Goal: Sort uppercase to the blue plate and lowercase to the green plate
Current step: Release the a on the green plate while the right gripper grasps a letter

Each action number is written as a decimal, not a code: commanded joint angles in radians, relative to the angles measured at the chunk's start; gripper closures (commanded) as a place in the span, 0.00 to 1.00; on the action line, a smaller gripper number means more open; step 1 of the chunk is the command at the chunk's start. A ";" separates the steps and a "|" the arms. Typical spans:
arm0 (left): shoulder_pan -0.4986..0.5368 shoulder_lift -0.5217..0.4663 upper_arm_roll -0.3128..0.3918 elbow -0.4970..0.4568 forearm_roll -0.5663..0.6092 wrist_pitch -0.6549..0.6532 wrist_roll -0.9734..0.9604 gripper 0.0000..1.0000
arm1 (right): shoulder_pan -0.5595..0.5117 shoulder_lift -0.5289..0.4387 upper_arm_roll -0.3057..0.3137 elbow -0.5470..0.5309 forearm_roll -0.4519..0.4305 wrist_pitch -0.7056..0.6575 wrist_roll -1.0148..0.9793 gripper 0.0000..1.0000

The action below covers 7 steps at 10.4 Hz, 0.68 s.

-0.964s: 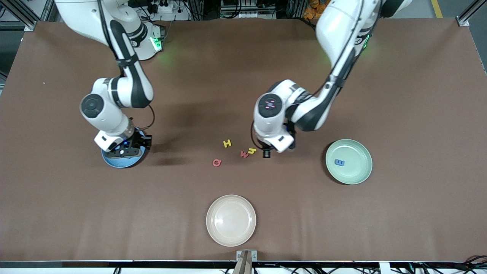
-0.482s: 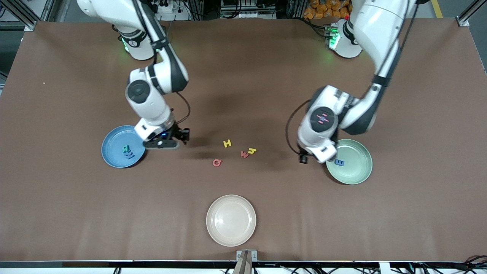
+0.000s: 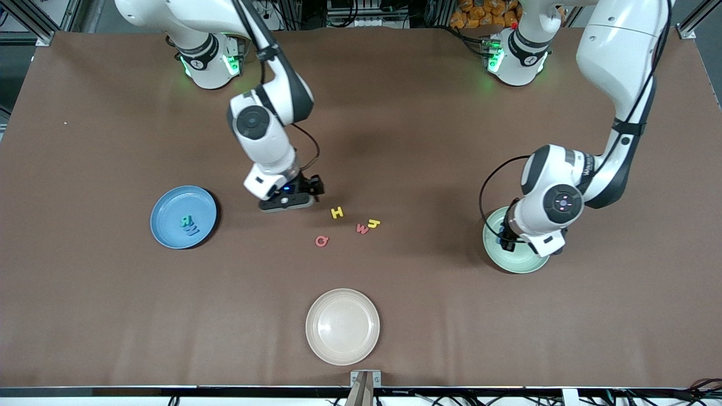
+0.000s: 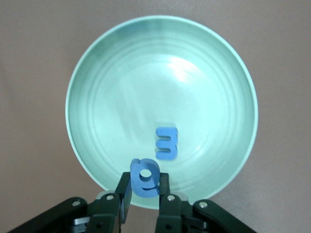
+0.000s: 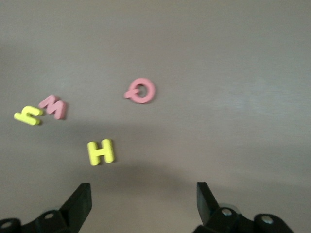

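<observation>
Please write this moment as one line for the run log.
left gripper: shut on blue letter, over green plate | right gripper: open, over table beside yellow H

- The right gripper is no longer over the blue plate; it now hangs over the bare desk just beside the yellow H, its jaws spread wide and empty.
- The teal R and blue W, hidden a second ago, now lie uncovered in the blue plate.
- The left gripper has left the letter cluster for the green plate, clamped on a blue rounded letter above its rim.
</observation>
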 commanded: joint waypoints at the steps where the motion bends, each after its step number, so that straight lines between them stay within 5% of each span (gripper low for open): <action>1: 0.014 -0.036 -0.015 -0.047 -0.017 0.003 0.039 1.00 | 0.013 0.101 0.024 0.105 0.011 -0.011 -0.010 0.02; 2: 0.015 -0.033 -0.015 -0.045 -0.017 0.003 0.062 0.01 | 0.029 0.126 0.024 0.134 0.008 -0.011 -0.011 0.02; 7: 0.000 -0.027 -0.018 -0.044 -0.002 0.003 0.095 0.00 | 0.053 0.223 0.024 0.216 0.008 0.000 -0.001 0.09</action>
